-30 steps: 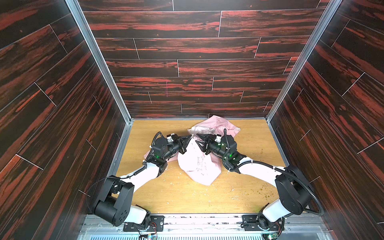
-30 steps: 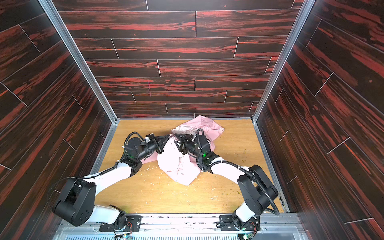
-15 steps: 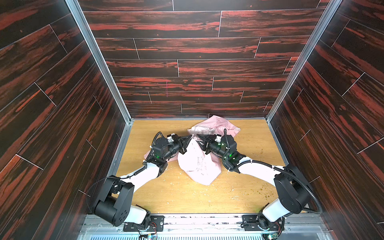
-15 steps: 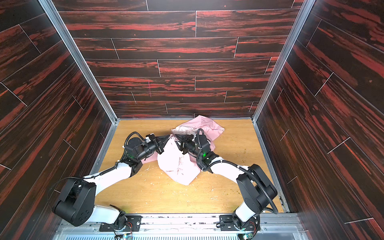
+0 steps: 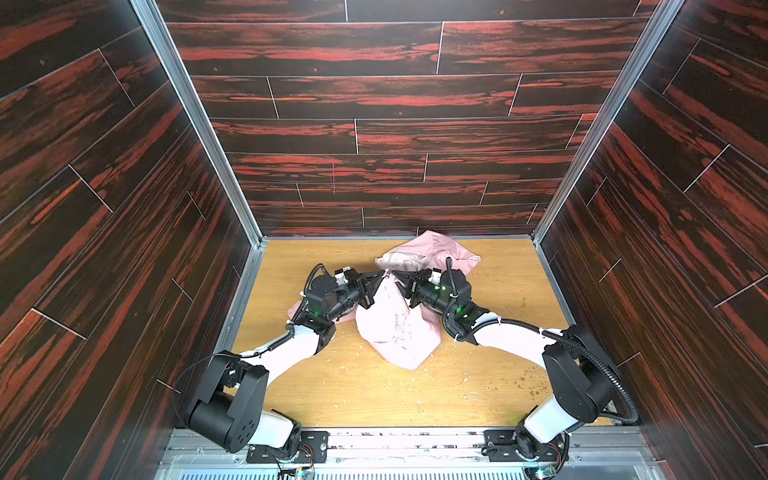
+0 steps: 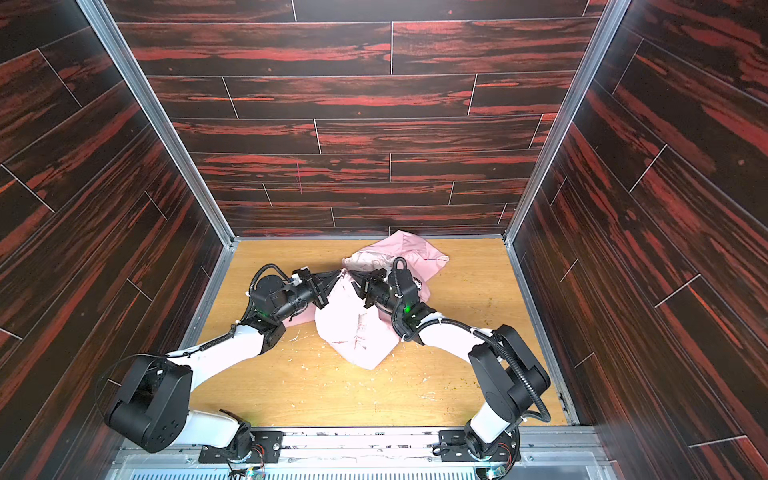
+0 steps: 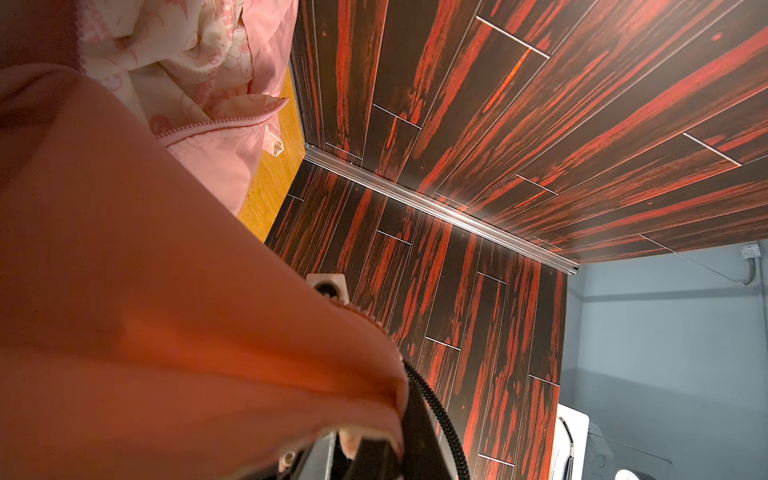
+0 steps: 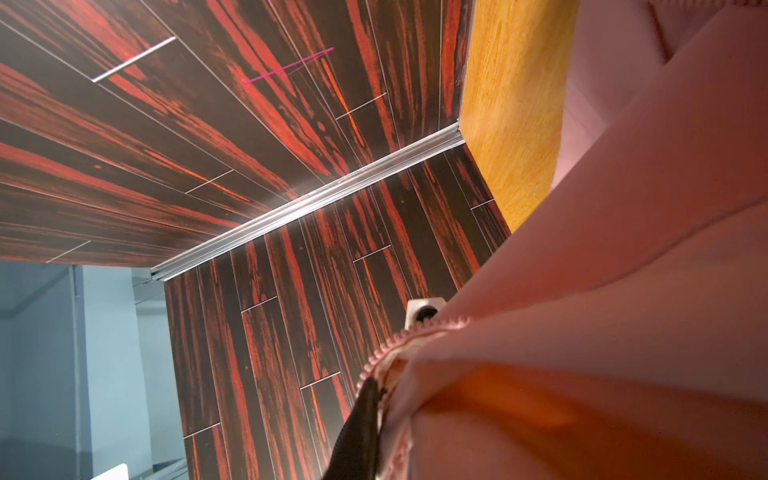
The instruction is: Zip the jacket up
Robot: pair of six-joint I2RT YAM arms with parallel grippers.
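Gripping the jacket point(image 5: 395, 332), the left claw point(image 5: 380, 274) is clamped; fabric hides whether the right claw point(image 5: 396, 274) is closed.

A: What's the jacket point(image 5: 395, 328) made of?
B: Soft matt pink cloth, creased. Its lining point(image 7: 178, 54) is paler printed fabric; the zipper teeth point(image 7: 224, 121) look like pink plastic.
A: And the table point(image 5: 374, 399)?
B: Smooth, light wood grain. The walls point(image 5: 374, 95) are dark red-black wood-look planks with a faint sheen, joined by bright metal rails point(image 5: 195, 116). The robot arms point(image 5: 291, 351) wear glossy white and matt black plastic.
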